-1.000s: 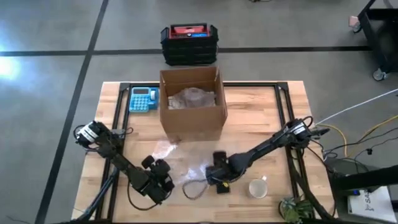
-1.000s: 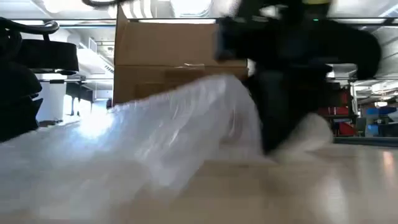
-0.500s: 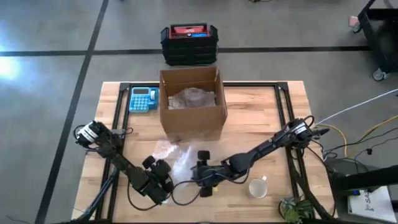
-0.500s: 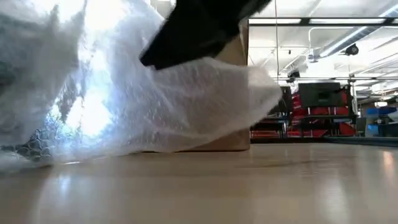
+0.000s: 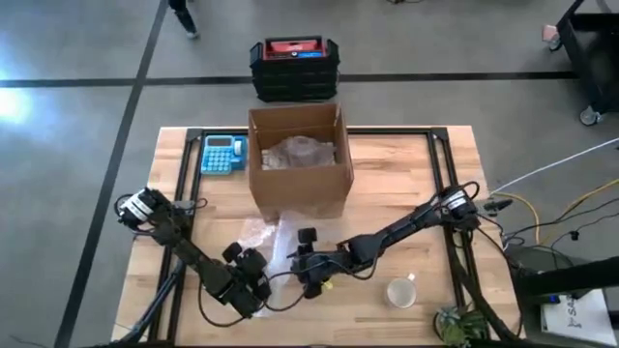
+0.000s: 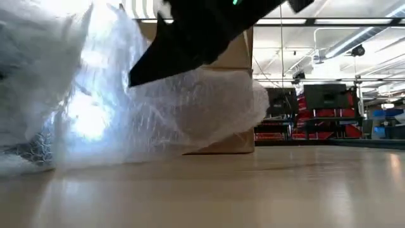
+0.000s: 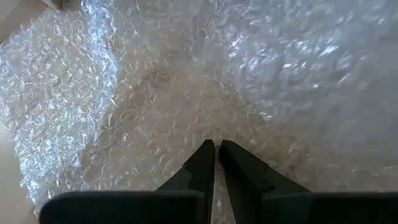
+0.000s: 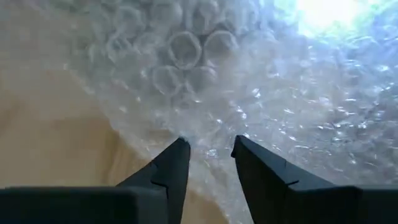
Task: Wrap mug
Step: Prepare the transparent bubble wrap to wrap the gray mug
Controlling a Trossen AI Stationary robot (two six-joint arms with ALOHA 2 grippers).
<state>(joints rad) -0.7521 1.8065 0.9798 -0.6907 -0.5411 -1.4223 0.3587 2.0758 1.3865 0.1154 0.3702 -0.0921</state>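
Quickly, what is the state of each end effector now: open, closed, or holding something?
Left end effector: closed on the bubble wrap.
Right end effector: fingers apart, bubble wrap between them; whether they grip it cannot be told.

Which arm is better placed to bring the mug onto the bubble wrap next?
Probably the right. The mug stands on the right arm's side of the table, apart from the bubble wrap. The right gripper is nearer to it, while the left gripper is shut on the wrap and anchors it.
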